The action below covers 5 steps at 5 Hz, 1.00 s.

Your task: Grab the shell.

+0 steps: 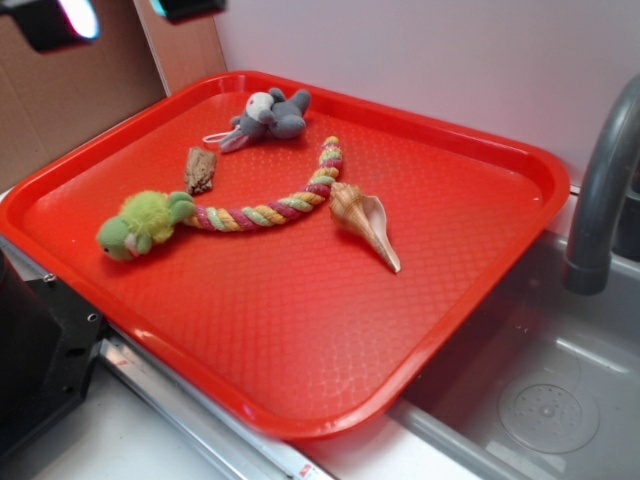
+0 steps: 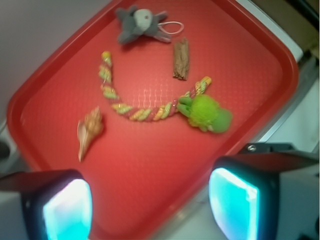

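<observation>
Lying flat on the red tray (image 1: 470, 250), whorl close to the rope toy (image 2: 132, 111), pale tip pointing clear: the shell (image 2: 88, 131), free for a pinch across its ribbed body. Claw (image 2: 150, 207) spread wide, empty, high above the tray's near edge. Shell at about eleven o'clock from the claw in the wrist view, well apart.

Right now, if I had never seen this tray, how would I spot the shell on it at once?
Look at the red tray beside the sink. Near its middle runs a colourful braided rope toy with a fuzzy green head; the shell lies just beside the rope's bend. It is the only hard, tan-and-cream spiral with a long pale pointed tip, unlike the flat brown bark chunk and the grey plush toy.
</observation>
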Available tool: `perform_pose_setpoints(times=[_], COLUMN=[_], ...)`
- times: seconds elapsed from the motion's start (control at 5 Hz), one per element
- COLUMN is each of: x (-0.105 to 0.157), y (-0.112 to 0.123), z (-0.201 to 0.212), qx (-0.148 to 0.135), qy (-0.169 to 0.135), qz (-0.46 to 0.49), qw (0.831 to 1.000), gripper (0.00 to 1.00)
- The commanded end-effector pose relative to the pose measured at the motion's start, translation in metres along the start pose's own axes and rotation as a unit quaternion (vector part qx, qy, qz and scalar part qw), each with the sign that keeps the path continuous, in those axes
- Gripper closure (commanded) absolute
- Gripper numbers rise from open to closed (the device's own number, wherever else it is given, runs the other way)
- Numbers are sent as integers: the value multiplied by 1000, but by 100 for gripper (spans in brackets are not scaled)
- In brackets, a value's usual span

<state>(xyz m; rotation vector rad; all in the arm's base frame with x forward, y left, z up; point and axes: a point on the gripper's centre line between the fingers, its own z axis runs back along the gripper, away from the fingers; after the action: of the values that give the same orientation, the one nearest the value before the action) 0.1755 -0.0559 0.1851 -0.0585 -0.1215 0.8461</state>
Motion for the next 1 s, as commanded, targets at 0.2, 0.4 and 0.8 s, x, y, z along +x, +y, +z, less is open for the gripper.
perform_pose_setpoints(times=[0.2,0.4,0.8], x=[34,35,25], y=[-58,-73,-84], z=[-71,-99,-144], qx=[17,25,51], qy=[-19,-26,-28], qz=[69,56,18], qw=[997,998,998], gripper=[0,0,0])
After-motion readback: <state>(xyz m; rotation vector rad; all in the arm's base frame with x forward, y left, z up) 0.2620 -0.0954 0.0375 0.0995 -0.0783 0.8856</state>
